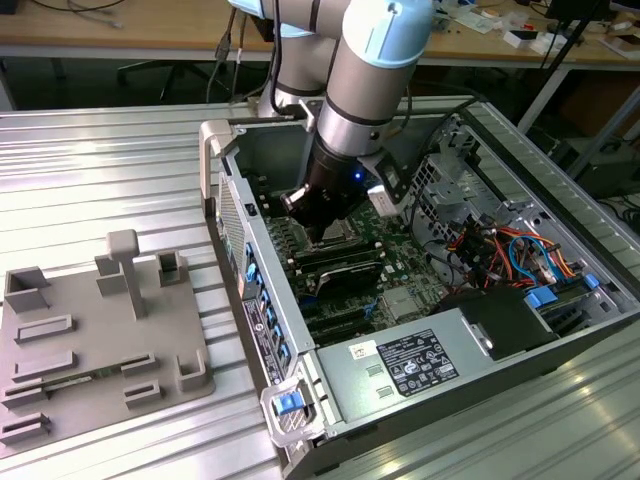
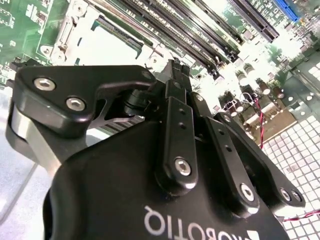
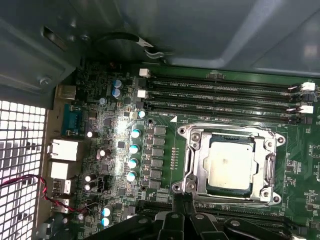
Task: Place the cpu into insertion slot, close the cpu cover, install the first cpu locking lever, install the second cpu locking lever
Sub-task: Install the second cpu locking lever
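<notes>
In the exterior view we've got the arm reaching down into the open computer case (image 1: pixel 420 300), which lies on the ribbed metal surface (image 1: pixel 100 170). The gripper (image 1: pixel 322 232) sits low over the motherboard. A grey fixture plate (image 1: pixel 90 330) lies on the exterior view's left.

In the second wrist view the gripper (image 2: pixel 176 67) has its fingers (image 2: pixel 175 105) pinched together, nothing visibly between them, tips just above the board by the memory slots (image 2: pixel 200 25).

In the first wrist view the cpu (image 3: pixel 229 165) sits in the insertion slot (image 3: pixel 252 188), with the cpu cover (image 3: pixel 197 150) down around it. The gripper is right beside the cover's edge.
</notes>
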You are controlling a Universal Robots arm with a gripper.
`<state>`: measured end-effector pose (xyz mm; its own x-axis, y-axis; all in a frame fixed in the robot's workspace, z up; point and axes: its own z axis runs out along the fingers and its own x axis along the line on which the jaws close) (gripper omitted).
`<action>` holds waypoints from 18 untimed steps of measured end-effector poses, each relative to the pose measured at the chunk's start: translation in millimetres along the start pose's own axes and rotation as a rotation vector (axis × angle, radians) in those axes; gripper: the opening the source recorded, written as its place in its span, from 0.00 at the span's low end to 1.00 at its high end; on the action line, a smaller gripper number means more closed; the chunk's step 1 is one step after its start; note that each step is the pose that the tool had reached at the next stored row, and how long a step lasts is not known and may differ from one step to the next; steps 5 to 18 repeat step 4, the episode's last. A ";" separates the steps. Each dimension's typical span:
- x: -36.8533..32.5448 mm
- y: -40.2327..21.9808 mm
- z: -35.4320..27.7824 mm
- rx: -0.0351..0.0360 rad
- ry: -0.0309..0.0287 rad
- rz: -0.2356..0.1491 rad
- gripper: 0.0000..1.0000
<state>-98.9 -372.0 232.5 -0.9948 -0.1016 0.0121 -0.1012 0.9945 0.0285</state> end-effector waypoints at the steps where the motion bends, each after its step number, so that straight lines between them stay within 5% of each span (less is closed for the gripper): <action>1: 0.0 0.0 -0.2 0.0001 0.0001 0.000 0.11; 18: 0.0 0.0 -0.3 0.0001 0.0001 0.000 0.11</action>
